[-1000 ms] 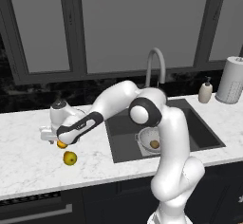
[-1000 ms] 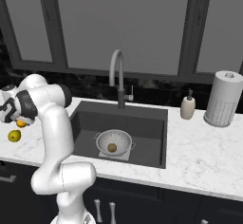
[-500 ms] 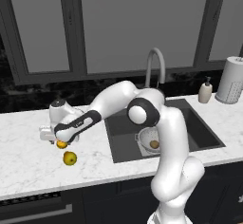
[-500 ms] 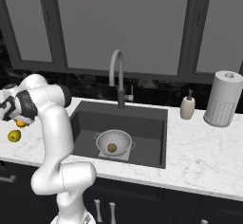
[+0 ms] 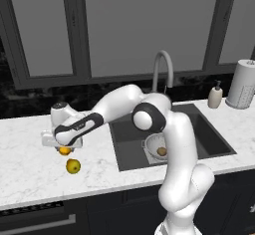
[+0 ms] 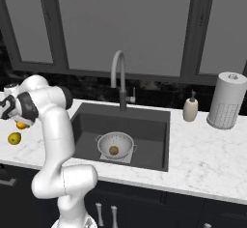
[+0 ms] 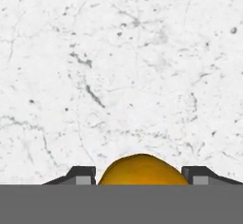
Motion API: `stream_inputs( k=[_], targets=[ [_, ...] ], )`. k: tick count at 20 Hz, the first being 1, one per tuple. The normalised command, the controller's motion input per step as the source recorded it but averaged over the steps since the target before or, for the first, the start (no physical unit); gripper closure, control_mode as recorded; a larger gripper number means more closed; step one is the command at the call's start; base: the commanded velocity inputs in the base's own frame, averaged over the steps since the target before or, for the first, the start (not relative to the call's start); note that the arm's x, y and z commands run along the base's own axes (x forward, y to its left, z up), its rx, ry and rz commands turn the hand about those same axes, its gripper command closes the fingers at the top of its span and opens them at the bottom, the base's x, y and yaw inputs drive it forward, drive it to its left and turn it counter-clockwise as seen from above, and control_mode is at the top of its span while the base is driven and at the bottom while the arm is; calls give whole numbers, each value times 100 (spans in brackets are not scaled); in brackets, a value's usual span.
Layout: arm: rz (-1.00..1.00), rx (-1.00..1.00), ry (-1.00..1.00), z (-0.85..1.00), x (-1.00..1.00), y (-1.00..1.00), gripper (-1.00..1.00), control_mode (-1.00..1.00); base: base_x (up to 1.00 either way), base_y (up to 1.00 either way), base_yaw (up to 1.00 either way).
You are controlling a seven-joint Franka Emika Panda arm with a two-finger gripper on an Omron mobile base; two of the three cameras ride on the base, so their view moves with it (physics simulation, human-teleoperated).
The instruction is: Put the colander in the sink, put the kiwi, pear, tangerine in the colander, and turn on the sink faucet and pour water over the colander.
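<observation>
My gripper (image 5: 63, 147) reaches down over the left counter, its jaws closed against both sides of the orange tangerine (image 5: 65, 151), which rests on the marble. In the hand view the tangerine (image 7: 142, 170) sits between the two dark fingertips (image 7: 83, 174). From the right base view, the tangerine (image 6: 21, 124) peeks out below the hand. The yellow-green pear (image 5: 73, 166) (image 6: 14, 138) lies just in front of it. The silver colander (image 5: 152, 140) (image 6: 103, 142) stands in the dark sink (image 5: 129, 144) (image 6: 149, 133) with the brown kiwi (image 5: 162, 151) (image 6: 114, 150) inside. The sink faucet (image 5: 162, 67) (image 6: 118, 72) arches behind the basin.
A soap pump bottle (image 5: 215, 95) (image 6: 190, 109) and a paper towel roll (image 5: 242, 83) (image 6: 225, 107) stand on the counter right of the sink. Dark window panes run along the back wall. The counter's front edge lies close to the pear.
The jaws have drawn together onto the tangerine. The arm and the fruit have stayed nearly in place.
</observation>
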Motion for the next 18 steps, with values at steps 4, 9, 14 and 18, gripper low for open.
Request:
stream_inputs(
  k=[4,9,14,18],
  targets=[
    [0,0,0,25,-23,-40,100,-100,0,0,0],
    [0,0,0,36,-22,-61,100,-100,0,0,0],
    [0,0,0,23,-27,-84,100,-100,0,0,0],
    [0,0,0,20,-16,-86,100,-100,0,0,0]
  ],
)
